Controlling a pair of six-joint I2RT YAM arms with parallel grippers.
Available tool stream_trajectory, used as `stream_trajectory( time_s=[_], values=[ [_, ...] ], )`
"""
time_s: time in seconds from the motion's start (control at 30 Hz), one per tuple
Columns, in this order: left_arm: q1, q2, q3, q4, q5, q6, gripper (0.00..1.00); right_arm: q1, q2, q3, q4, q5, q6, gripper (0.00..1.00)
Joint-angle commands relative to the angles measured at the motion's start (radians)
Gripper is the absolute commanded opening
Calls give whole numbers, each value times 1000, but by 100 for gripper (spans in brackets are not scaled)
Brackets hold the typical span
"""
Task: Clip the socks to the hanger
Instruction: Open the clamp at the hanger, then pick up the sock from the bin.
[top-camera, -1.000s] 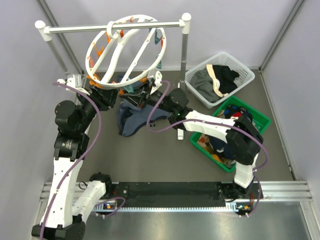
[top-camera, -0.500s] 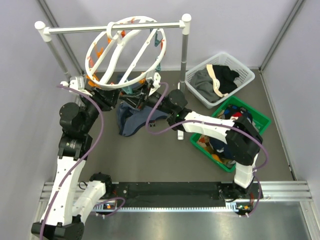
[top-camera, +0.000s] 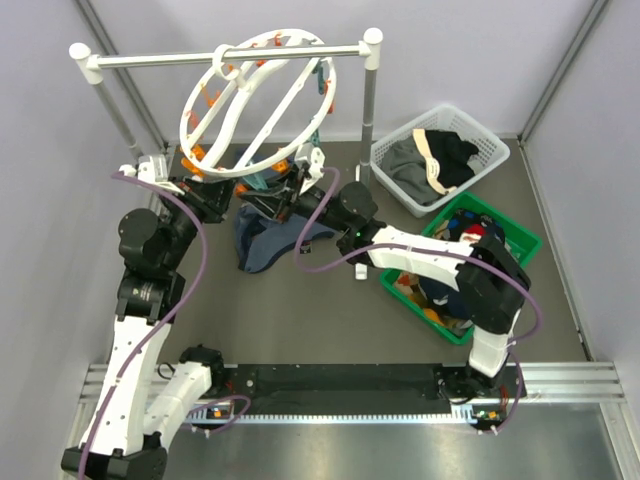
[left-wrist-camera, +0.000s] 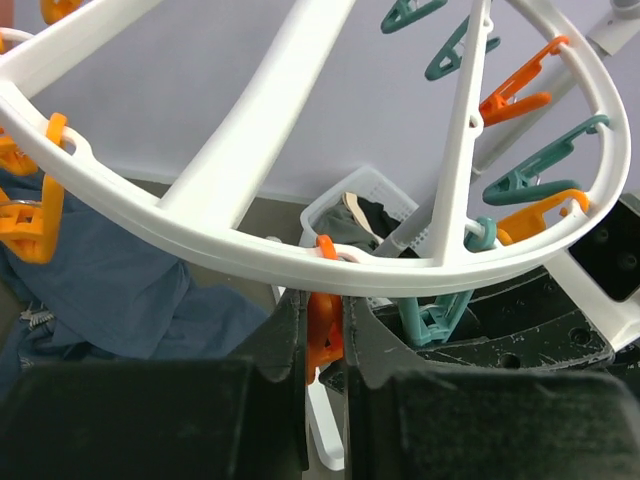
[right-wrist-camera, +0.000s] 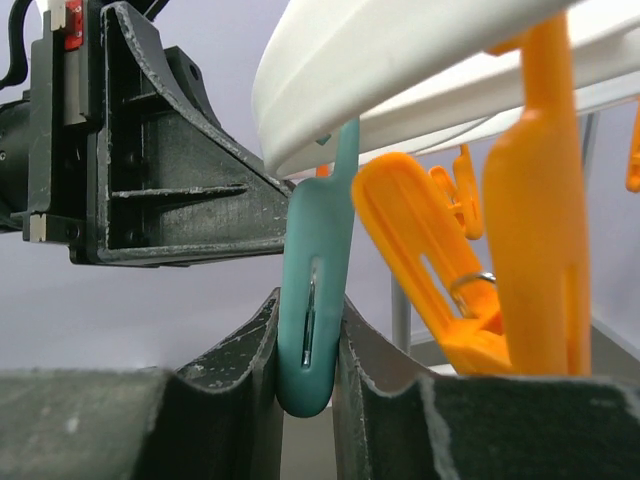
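The white ring hanger (top-camera: 205, 105) hangs from the rack bar, tilted, with orange and teal clips round its rim (left-wrist-camera: 200, 235). My left gripper (top-camera: 215, 190) is under its lower edge, shut on an orange clip (left-wrist-camera: 322, 335). Just to the right, my right gripper (top-camera: 290, 185) is shut on a teal clip (right-wrist-camera: 312, 300) that hangs from the same rim (right-wrist-camera: 400, 60). Dark socks (top-camera: 437, 288) lie among coloured pieces in the green crate, away from both grippers. No sock shows between either pair of fingers.
A white bar rack (top-camera: 230, 55) on two posts carries the hanger. A blue-grey garment (top-camera: 265, 240) lies on the table under the grippers. A white basket (top-camera: 390, 150) of clothes stands at the back right, the green crate (top-camera: 520, 235) in front of it.
My left gripper has closed on the orange clip. The hanger's ring has swung a little to the right. The right gripper keeps its hold on the teal clip.
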Motion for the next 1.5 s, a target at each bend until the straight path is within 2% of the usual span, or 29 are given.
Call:
stream_trajectory(
  time_s=[0.0, 0.07, 0.1, 0.17, 0.2, 0.4, 0.57, 0.63, 0.77, 0.87, 0.97, 1.0, 1.07, 1.17, 1.23, 1.47],
  values=[
    [9, 7, 14, 104, -48, 37, 4, 11, -100, -54, -36, 10, -11, 21],
    [9, 11, 12, 107, -43, 66, 2, 11, -137, -71, -109, 25, -14, 31],
    [11, 14, 11, 109, -37, 74, 1, 11, -151, -90, -135, 33, -14, 41],
    [9, 21, 11, 113, -28, 95, 0, 11, -194, -108, -209, 65, -14, 50],
    [9, 24, 8, 116, -22, 102, 0, 9, -209, -122, -290, 79, -17, 59],
    [8, 28, -9, 152, -5, 163, 0, 6, -358, -186, -670, 191, -9, 82],
    [8, 8, -29, 164, -22, 215, 0, -23, -482, -226, -1130, 317, 46, 99],
    [8, 4, -38, 164, -29, 234, 0, -46, -545, -238, -1317, 379, 83, 99],
    [-3, -12, -35, 142, -38, 289, 0, -147, -656, -251, -1567, 484, 140, 99],
    [-27, -18, -34, 123, -43, 319, 0, -222, -722, -228, -1742, 637, 183, 99],
    [-50, -27, -43, 113, -54, 343, 0, -337, -756, -173, -1845, 781, 209, 99],
    [-56, -30, -51, 110, -67, 344, 0, -423, -753, -162, -1861, 827, 206, 99],
    [-72, -39, -58, 112, -80, 349, 0, -512, -727, -127, -1876, 864, 193, 99],
    [-87, -58, -68, 115, -91, 362, 0, -660, -652, -72, -1880, 864, 186, 98],
    [-93, -68, -74, 116, -106, 370, 0, -719, -604, -45, -1878, 877, 169, 92],
    [-98, -94, -88, 119, -134, 381, 1, -763, -411, 71, -1906, 880, 157, 69]
  ],
)
